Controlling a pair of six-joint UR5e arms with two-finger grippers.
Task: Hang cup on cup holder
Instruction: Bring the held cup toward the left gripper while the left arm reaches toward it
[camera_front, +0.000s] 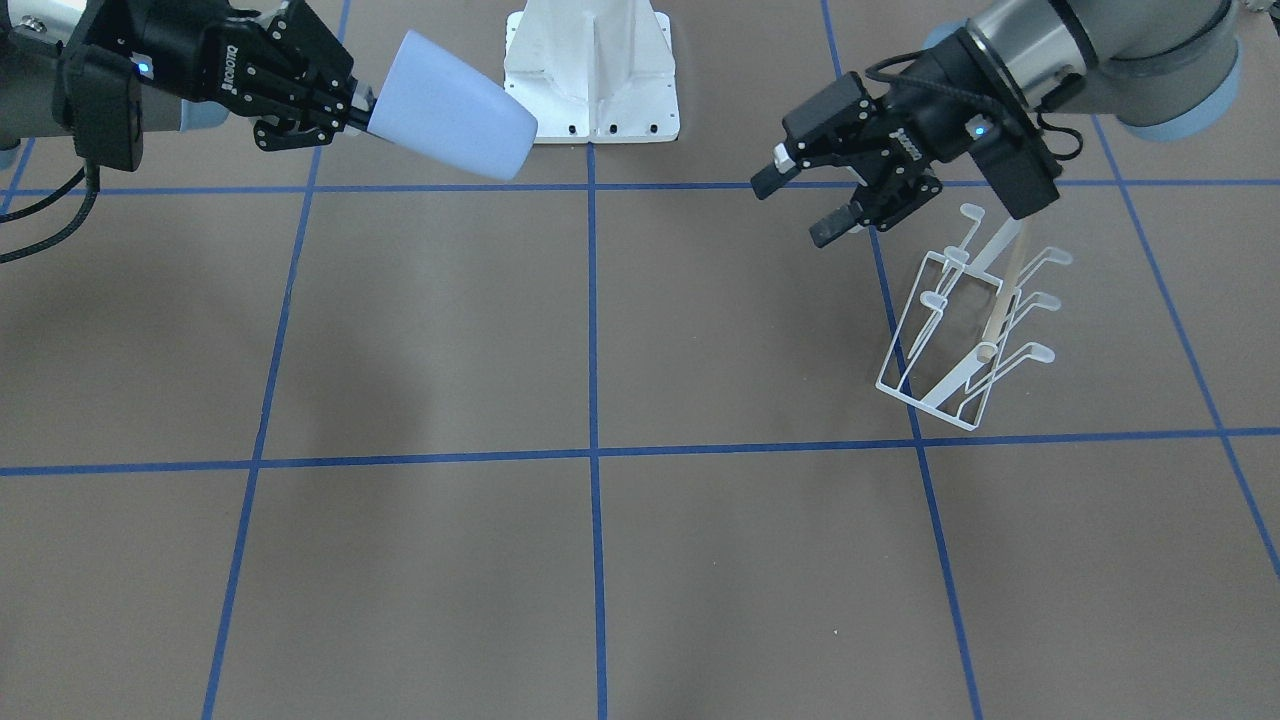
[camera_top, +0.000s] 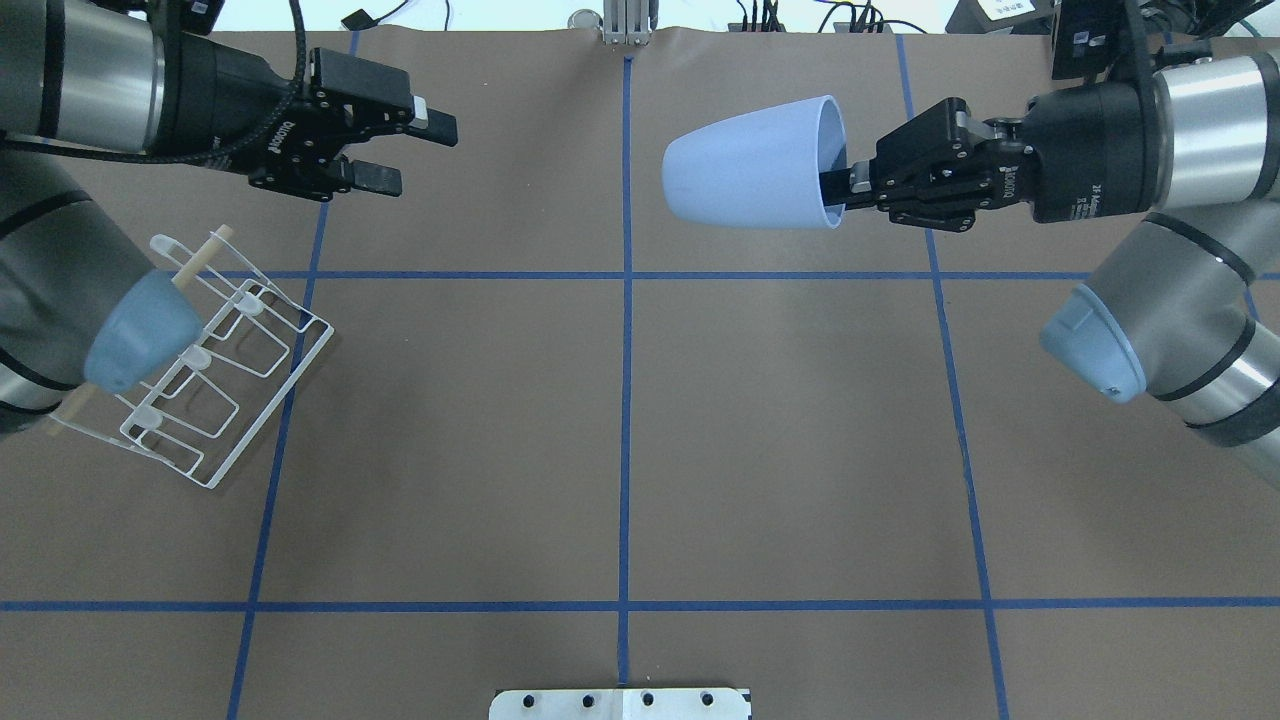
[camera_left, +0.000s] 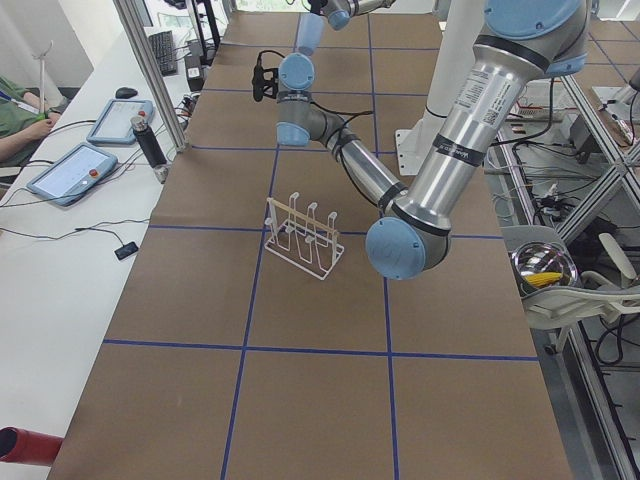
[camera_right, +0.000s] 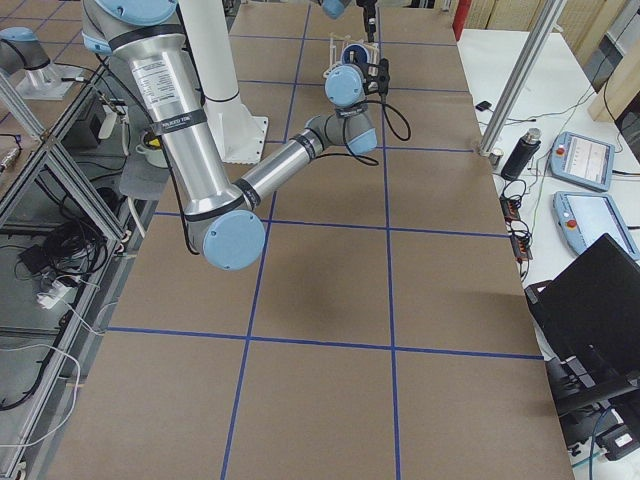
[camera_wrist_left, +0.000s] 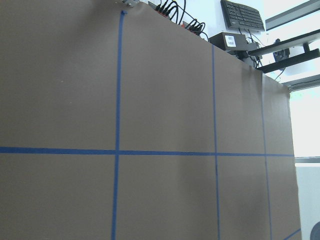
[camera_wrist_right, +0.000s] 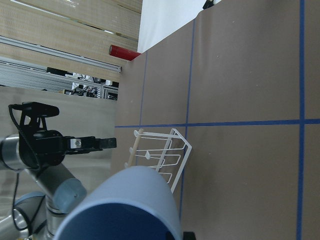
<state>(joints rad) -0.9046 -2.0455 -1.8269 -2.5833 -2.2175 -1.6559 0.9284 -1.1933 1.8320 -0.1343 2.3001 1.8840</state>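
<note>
The pale blue cup (camera_top: 745, 165) is held on its side high above the table, its mouth toward my right gripper (camera_top: 838, 187), which is shut on its rim with one finger inside. The front-facing view shows the same cup (camera_front: 450, 105) and right gripper (camera_front: 365, 110). The white wire cup holder (camera_top: 215, 370) stands on the table at my left side, empty; it also shows in the front-facing view (camera_front: 965, 320) and the right wrist view (camera_wrist_right: 160, 155). My left gripper (camera_top: 420, 155) is open and empty, in the air beyond the rack's far end (camera_front: 795, 210).
The white bolted robot pedestal (camera_front: 592, 70) stands at the table's near middle edge. Blue tape lines grid the brown table (camera_top: 620, 430). My left arm's wrist hides part of the rack. Tablets and a bottle (camera_left: 148, 140) sit on the side bench.
</note>
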